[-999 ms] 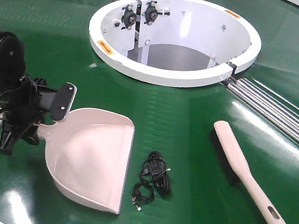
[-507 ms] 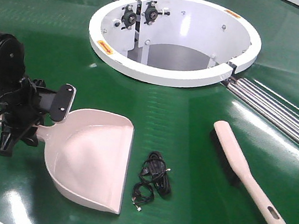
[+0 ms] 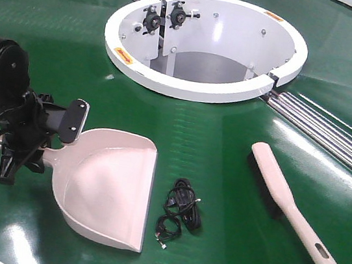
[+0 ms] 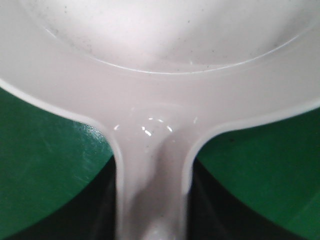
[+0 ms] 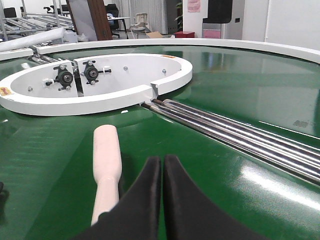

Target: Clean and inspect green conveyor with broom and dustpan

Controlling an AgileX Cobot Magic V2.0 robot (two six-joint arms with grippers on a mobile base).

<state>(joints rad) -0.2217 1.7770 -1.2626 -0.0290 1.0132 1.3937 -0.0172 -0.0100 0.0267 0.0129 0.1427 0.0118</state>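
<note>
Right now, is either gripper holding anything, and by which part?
The left gripper holds the dustpan by its handle, near the scoop. The right gripper is shut on nothing.

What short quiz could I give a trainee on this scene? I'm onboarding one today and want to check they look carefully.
1. Which thing lies between the dustpan and the broom on the green conveyor? A) black cable B) sponge C) bottle
2. True or false: the broom lies inside the dustpan.
3. Fill in: the left gripper is closed on the dustpan's ____.
Key: 1 A; 2 false; 3 handle.
</note>
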